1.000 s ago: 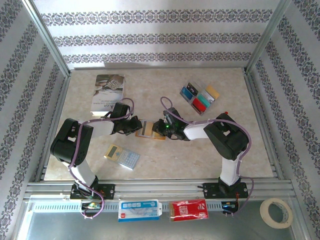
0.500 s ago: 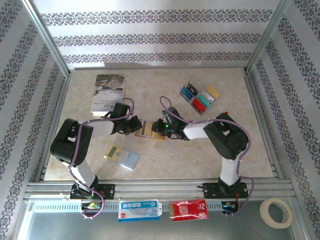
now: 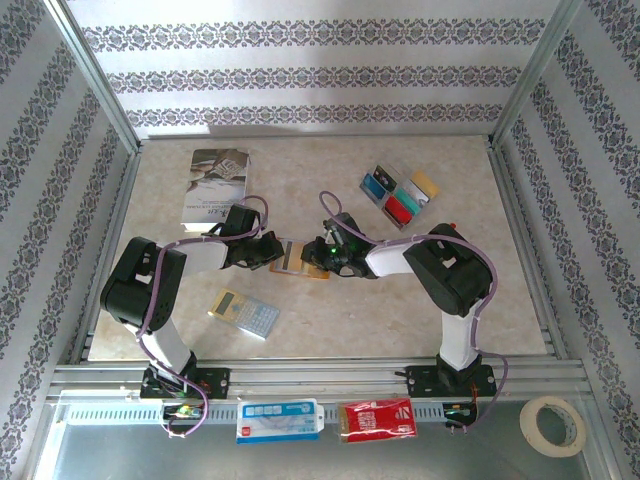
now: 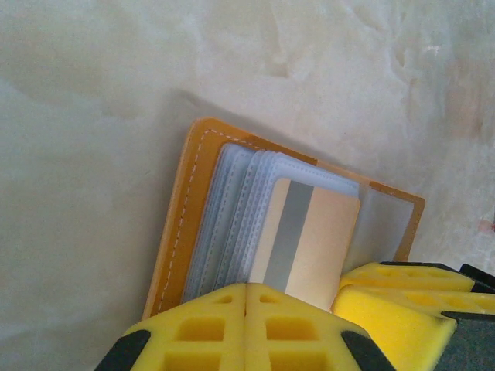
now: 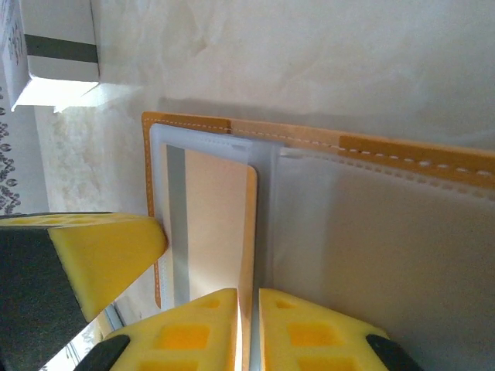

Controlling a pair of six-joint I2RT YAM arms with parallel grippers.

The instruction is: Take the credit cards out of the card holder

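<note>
The right end effector (image 5: 249, 328) has edged in over the card holder (image 4: 179, 209) at the middle of the bench (image 3: 360, 320); its pads are still slightly open by a cream credit card (image 5: 216, 209); the left end effector (image 4: 246, 317), pads together, pins the holder's edge; other cards (image 3: 400, 195) already lie out; a pull looks due.
</note>
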